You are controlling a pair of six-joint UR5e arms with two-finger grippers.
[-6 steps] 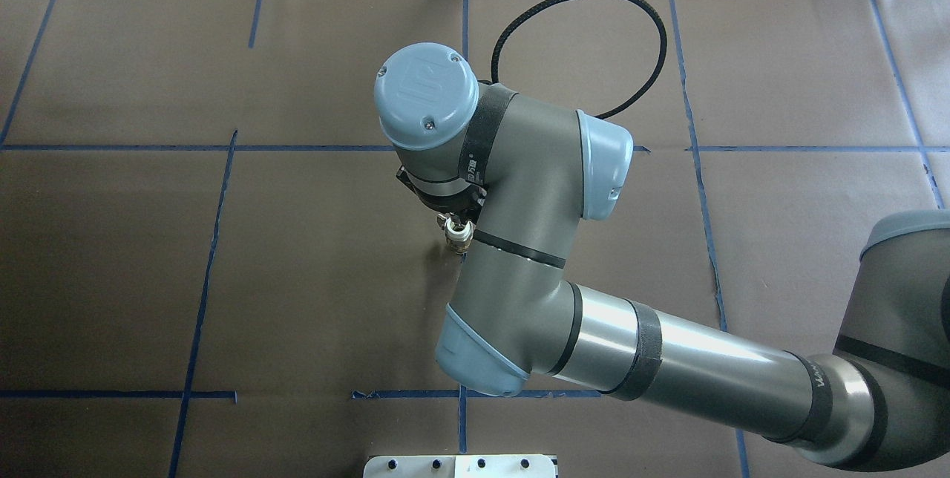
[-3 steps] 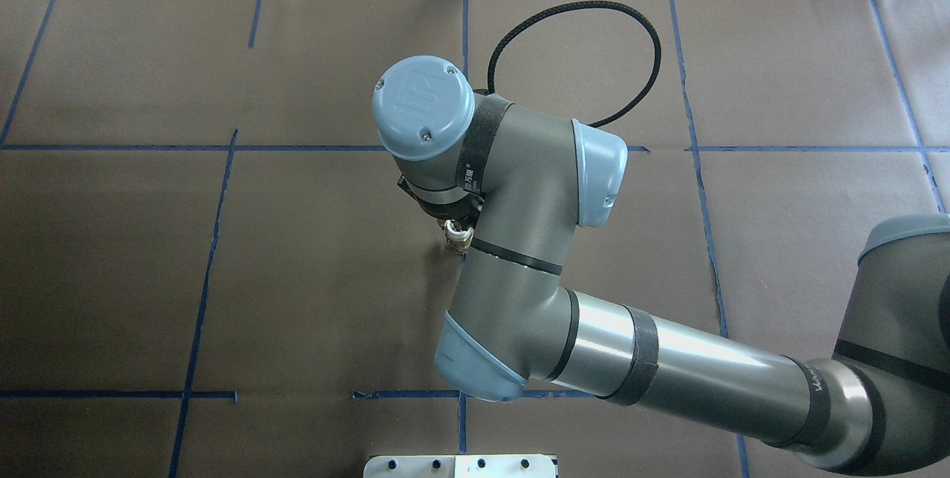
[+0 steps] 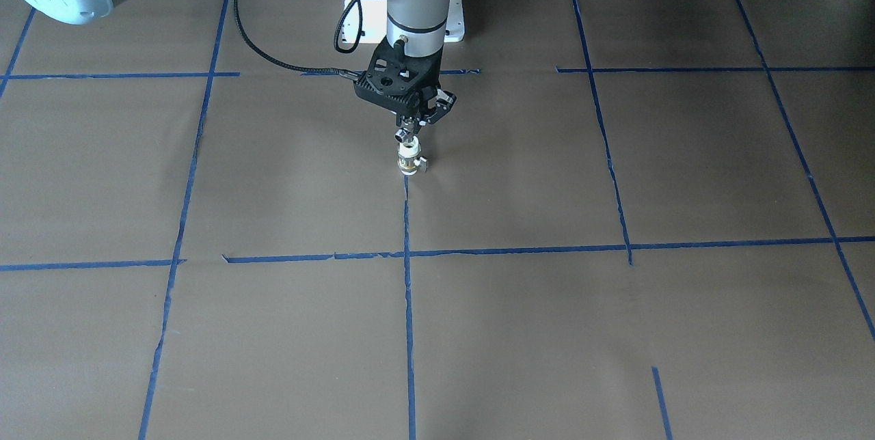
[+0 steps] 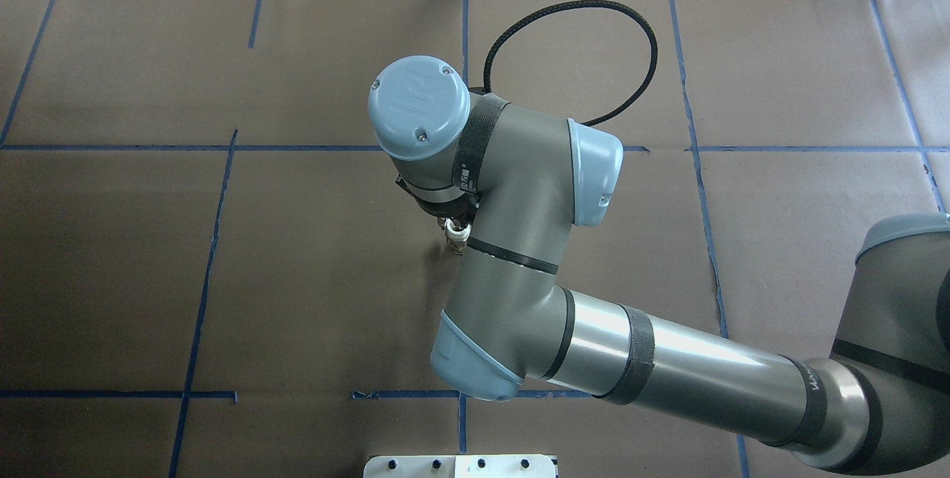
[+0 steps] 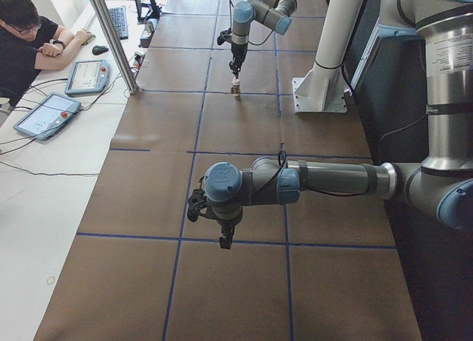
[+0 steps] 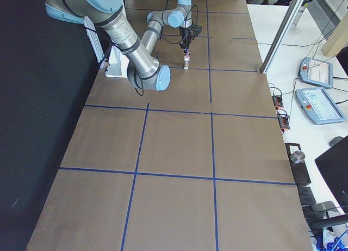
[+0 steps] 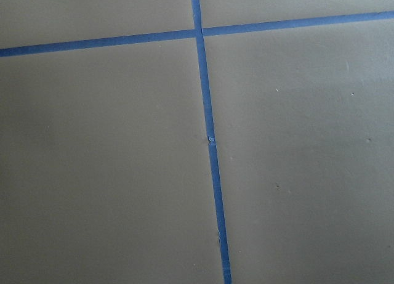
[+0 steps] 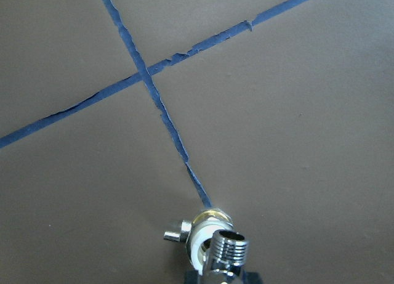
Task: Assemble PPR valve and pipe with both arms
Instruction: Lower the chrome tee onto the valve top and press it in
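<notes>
The PPR valve (image 3: 409, 160) stands upright on the brown table cover at a blue tape line, white end up, with its small lever to one side. My right gripper (image 3: 409, 127) points straight down and is shut on the chrome pipe (image 3: 407, 134), held directly over the valve's top end; I cannot tell whether they touch. The right wrist view shows the threaded pipe (image 8: 225, 252) over the valve (image 8: 206, 230). The overhead view shows the valve (image 4: 456, 239) partly hidden under the wrist. My left gripper (image 5: 225, 240) hangs over the table far from the valve, and I cannot tell its state.
Blue tape lines (image 3: 406, 303) divide the brown cover into squares. A white base plate (image 4: 460, 466) sits at the robot's edge. An operator (image 5: 26, 41) with tablets sits beyond the far side. The left wrist view shows only bare cover and a tape crossing (image 7: 198, 32).
My right arm's wrist has hardly moved, with the pipe still held over the valve. The valve has not moved.
</notes>
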